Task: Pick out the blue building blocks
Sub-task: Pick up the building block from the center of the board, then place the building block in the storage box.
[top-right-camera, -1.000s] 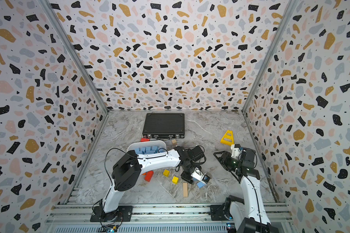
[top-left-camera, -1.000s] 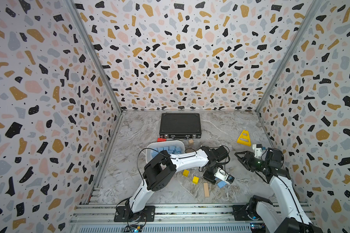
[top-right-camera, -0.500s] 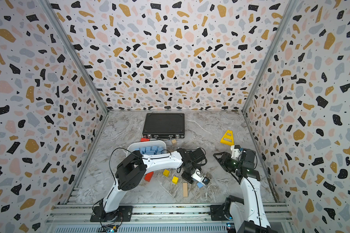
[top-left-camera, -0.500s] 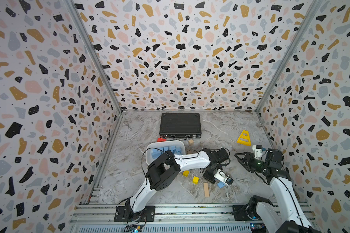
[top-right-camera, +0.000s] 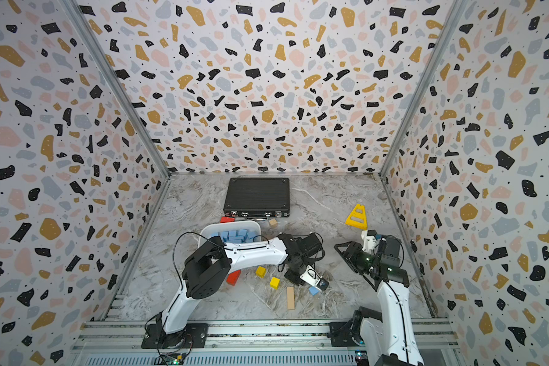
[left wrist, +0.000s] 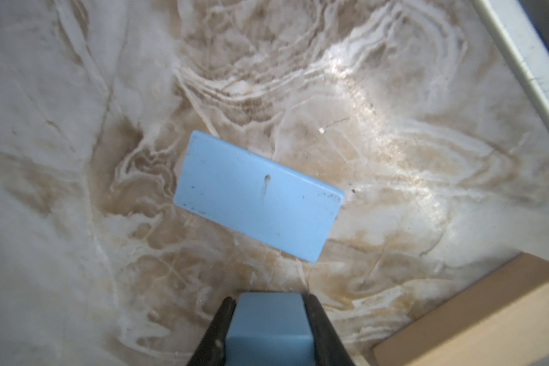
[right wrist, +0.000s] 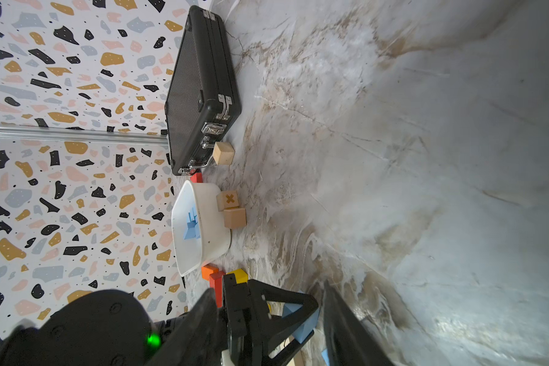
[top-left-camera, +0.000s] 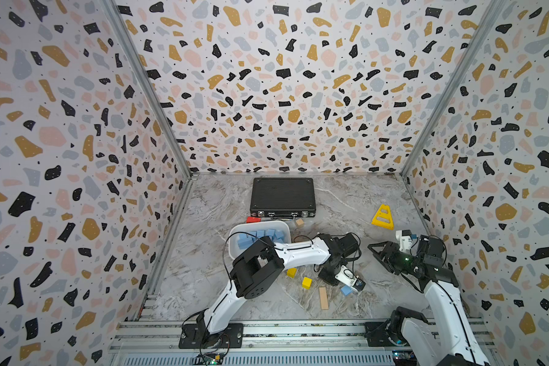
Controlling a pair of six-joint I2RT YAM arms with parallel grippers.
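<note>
My left gripper (left wrist: 268,304) is shut on a light-blue block (left wrist: 268,323) held between its black jaws. Just past it, a longer blue bar (left wrist: 257,196) lies flat on the marble floor. In both top views the left gripper (top-left-camera: 358,284) (top-right-camera: 322,284) is low near the front, with the blue bar (top-left-camera: 346,290) (top-right-camera: 313,290) right beside it. Several blue building blocks (top-left-camera: 260,236) (top-right-camera: 235,236) fill the white bin (top-left-camera: 235,245). My right gripper (top-left-camera: 377,253) (right wrist: 320,301) hovers open at the right, holding nothing.
A black case (top-left-camera: 282,196) stands at the back, a yellow triangle (top-left-camera: 383,217) to its right. Two yellow cubes (top-left-camera: 291,272) (top-left-camera: 306,282) and a tan bar (top-left-camera: 323,298) lie near the left gripper. A red block (top-right-camera: 233,277) sits under the left arm, tan cubes (right wrist: 233,209) by the bin.
The left jaws have closed onto the blue block, and the left arm has shifted slightly. The right arm has also shifted slightly.
</note>
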